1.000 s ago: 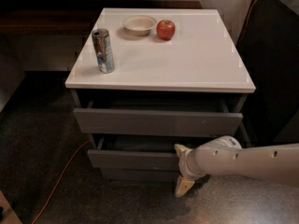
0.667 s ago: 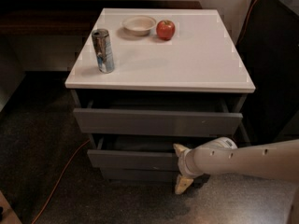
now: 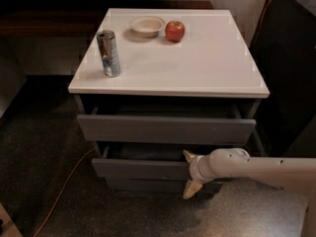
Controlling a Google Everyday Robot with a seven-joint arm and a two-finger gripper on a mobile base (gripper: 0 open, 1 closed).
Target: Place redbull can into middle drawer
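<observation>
Drawer-opening step: gripper (image 3: pixel 189 172), spread wide and holding nothing, straddles the front of the partly open middle drawer (image 3: pixel 143 169); redbull can (image 3: pixel 108 53) stands on the cabinet top (image 3: pixel 207 63). Next, probably: pull the drawer out, then fetch the can

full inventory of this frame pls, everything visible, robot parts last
redbull can: 1, silver-blue, upright, cabinet top front left
bowl: 1, white, cabinet top back
apple: 1, red, beside the bowl on its right
cabinet top: 1, white
top drawer: 1, grey, partly open
middle drawer: 1, dark grey, partly open
bottom drawer: 1, grey, lowest
floor cable: 1, orange, floor at left
gripper: 1, cream, open, fingers above and below the middle drawer front
arm: 1, white, from the right
</observation>
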